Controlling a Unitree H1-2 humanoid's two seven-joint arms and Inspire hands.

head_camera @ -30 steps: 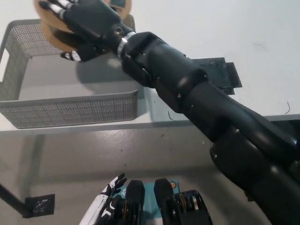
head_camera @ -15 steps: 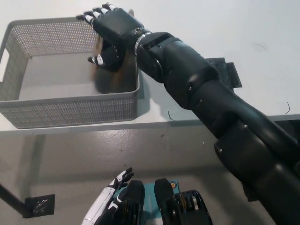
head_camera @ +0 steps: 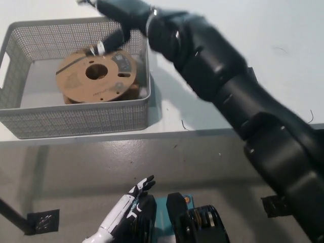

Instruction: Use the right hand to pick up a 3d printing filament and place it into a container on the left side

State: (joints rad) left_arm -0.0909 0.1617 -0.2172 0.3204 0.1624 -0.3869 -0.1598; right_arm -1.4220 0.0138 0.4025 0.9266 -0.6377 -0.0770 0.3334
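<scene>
Left hand (head_camera: 132, 201) idles low, well below the basket (head_camera: 76, 120), fingers apart and holding nothing. Inside the basket I see the spool (head_camera: 96, 76) lying flat, hub hole facing up, toward its right wall. My right hand (head_camera: 114, 15) hangs over the basket's far rim, just above the spool; it looks let go, though motion blur stops me calling the fingers' spread.

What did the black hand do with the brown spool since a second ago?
The right hand carried the filament spool down into the grey mesh basket and let it go: the spool now lies flat inside, and the hand has pulled up and back toward the far rim, open. The basket and table stayed put. The white left hand stays low at the bottom.
</scene>
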